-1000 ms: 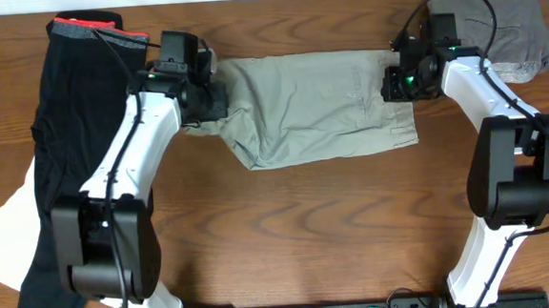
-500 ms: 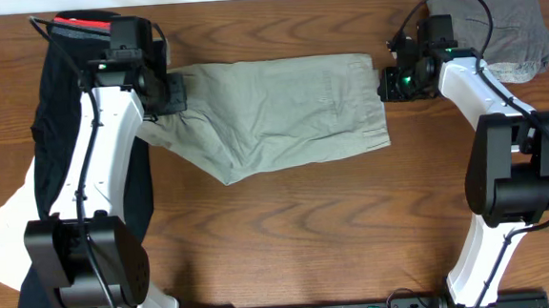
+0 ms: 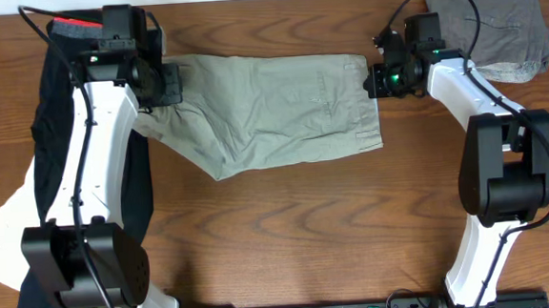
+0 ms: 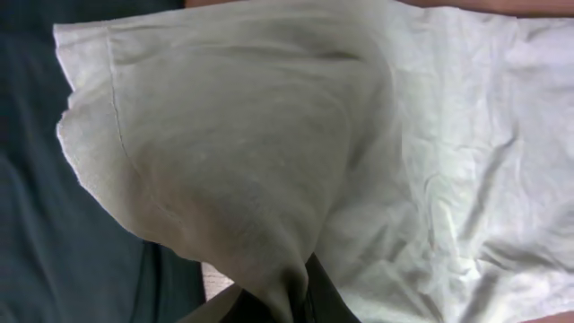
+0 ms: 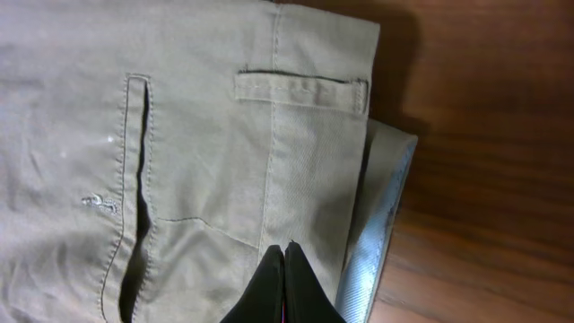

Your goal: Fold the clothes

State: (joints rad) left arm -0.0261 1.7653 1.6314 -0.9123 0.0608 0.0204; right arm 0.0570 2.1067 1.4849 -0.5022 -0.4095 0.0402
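Here the khaki trousers (image 3: 272, 106) lie stretched along the far edge of the table (image 3: 308, 238), the left gripper (image 3: 170, 84) pinched shut on the leg end, the right gripper (image 3: 373, 79) clamped on the waistband; I'd pull evenly outward to flatten wrinkles before folding

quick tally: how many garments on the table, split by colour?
khaki-green trousers: 1
grey folded garment: 1
black garment, red trim at its top edge counted as part of it: 1
white cloth, partly under the black one: 1
total: 4
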